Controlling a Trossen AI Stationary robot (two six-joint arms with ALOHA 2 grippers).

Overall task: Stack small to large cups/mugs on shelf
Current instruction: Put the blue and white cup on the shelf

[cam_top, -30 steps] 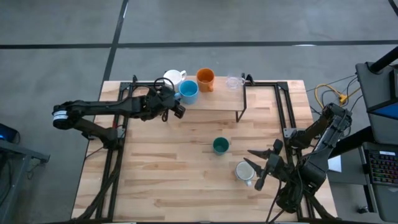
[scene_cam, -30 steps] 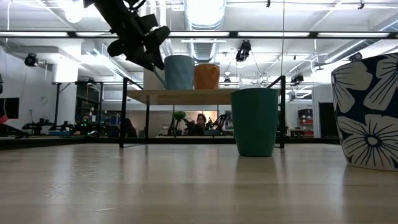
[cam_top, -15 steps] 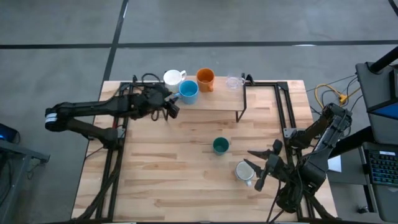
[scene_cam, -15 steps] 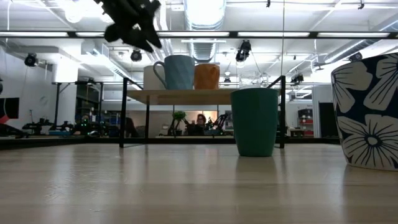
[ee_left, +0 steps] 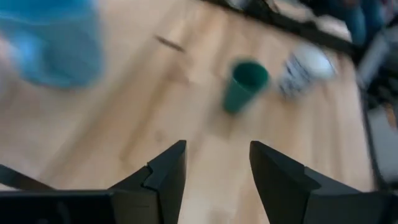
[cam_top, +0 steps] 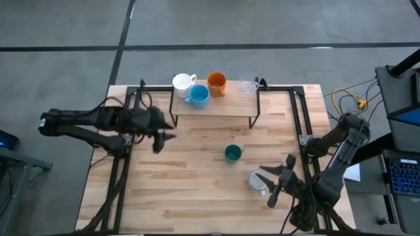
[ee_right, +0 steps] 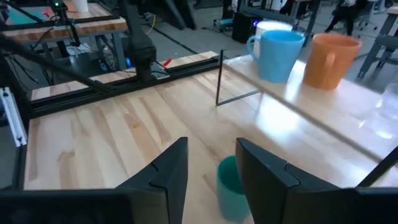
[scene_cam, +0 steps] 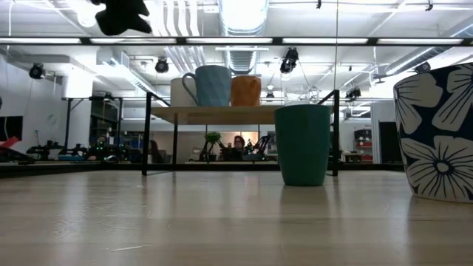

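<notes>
The counter (cam_top: 197, 190) is pale wood planking. At its far edge stands the shelf (cam_top: 230, 108), a light-wood board on thin black legs. On it sit, in a row, a glossy white mug (cam_top: 182, 82), a smooth blue mug (cam_top: 199, 96), an orange mug (cam_top: 216, 83) and a tiny clear glass (cam_top: 247, 86). A plain round teal cup (cam_top: 232, 153) stands on the counter in front of the shelf, with a white mug patterned in dark flowers (cam_top: 257, 181) nearer the right arm.

The left end effector (cam_top: 159, 136) hovers over the counter, well apart from the shelf and off to the blue mug's left; its dark angular fingers (ee_left: 165, 171) stand partly open with nothing between them. The right end effector (cam_top: 272, 182) hovers high above the patterned mug, fingers (ee_right: 172, 165) parted and empty, the teal cup ahead of it.

A second ago the left end effector was right at the blue mug on the shelf; it has since drawn back leftward. The right one has shifted only slightly. The mugs stay put.
</notes>
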